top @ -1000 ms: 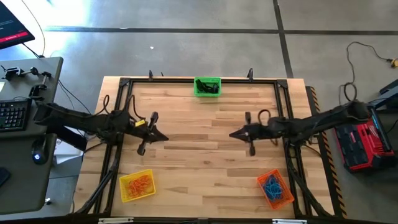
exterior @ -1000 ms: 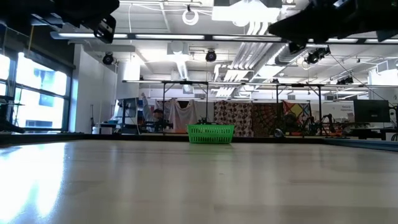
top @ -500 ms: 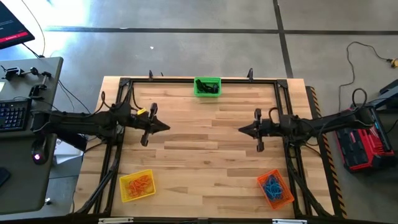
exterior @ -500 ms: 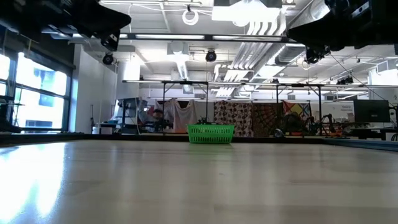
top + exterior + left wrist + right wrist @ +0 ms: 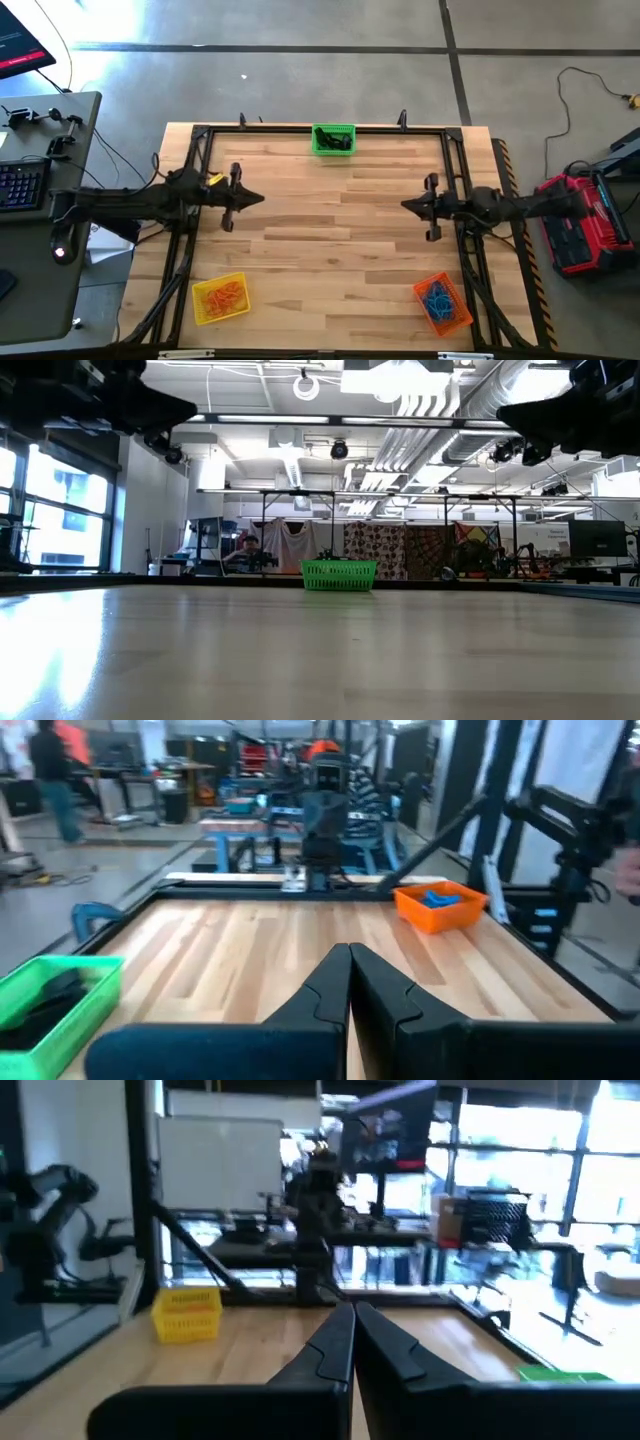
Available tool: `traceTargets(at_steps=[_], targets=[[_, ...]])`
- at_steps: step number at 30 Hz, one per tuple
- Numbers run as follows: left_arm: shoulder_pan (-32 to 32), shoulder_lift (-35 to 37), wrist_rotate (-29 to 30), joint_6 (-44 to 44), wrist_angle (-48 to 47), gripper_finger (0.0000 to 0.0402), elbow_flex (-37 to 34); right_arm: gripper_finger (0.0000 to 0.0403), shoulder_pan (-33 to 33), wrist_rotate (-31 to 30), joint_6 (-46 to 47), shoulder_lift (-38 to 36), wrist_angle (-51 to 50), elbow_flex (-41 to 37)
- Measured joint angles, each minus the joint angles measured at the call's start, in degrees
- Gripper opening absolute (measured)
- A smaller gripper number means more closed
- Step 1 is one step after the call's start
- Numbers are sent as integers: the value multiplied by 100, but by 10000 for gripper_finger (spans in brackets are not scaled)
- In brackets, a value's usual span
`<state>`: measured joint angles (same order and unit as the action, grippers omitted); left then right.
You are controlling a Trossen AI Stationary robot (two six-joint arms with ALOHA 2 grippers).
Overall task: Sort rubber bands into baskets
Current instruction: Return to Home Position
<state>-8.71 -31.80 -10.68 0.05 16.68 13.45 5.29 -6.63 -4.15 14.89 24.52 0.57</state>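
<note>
While both arms hang over the middle of the pale wooden plank table [image 5: 330, 255], every loose band I can make out lies inside a container. Nearest me, at the near left corner, sits the small yellow rectangular plastic mesh basket [image 5: 219, 279], holding a heap of thin orange rubber bands [image 5: 222, 297]. At the near right corner, turned a little askew, stands the small orange rectangular plastic mesh basket [image 5: 458, 292], with a tangle of blue rubber bands [image 5: 437, 300] in it.

Farther in, about halfway across the boards, the left gripper [image 5: 258, 199] hovers above the table's left side, pointing toward the centre. Its two dark fingers [image 5: 330, 982] are pressed together with nothing between them. Facing it from the right side, well apart, the right gripper [image 5: 406, 206] hangs at about the same depth, its fingers [image 5: 335, 1342] likewise closed tip to tip and empty. Both are held clear of the wood.

At the middle of the far edge stands the small green rectangular plastic mesh basket [image 5: 333, 128], with black rubber bands [image 5: 337, 142] lying in it. Beyond the table, a person [image 5: 248, 546] shows in the room behind.
</note>
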Motion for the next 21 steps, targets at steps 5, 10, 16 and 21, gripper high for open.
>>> traceTargets(at_steps=[5,10,16,21], targets=[[1,946,262,-133,-309,0,-332,0,-4,-362,26,-846,-1041,8],[0,2001,533,-150,-1492,0,-349,0,-3,-363,69,-1487,-1673,9],[-2,3157,788,-147,-2628,0,-360,0,-5,-503,56,-1479,-1850,10],[-43,3164,820,-44,-2576,0,-407,0,-18,-587,-37,-1489,-1874,10]])
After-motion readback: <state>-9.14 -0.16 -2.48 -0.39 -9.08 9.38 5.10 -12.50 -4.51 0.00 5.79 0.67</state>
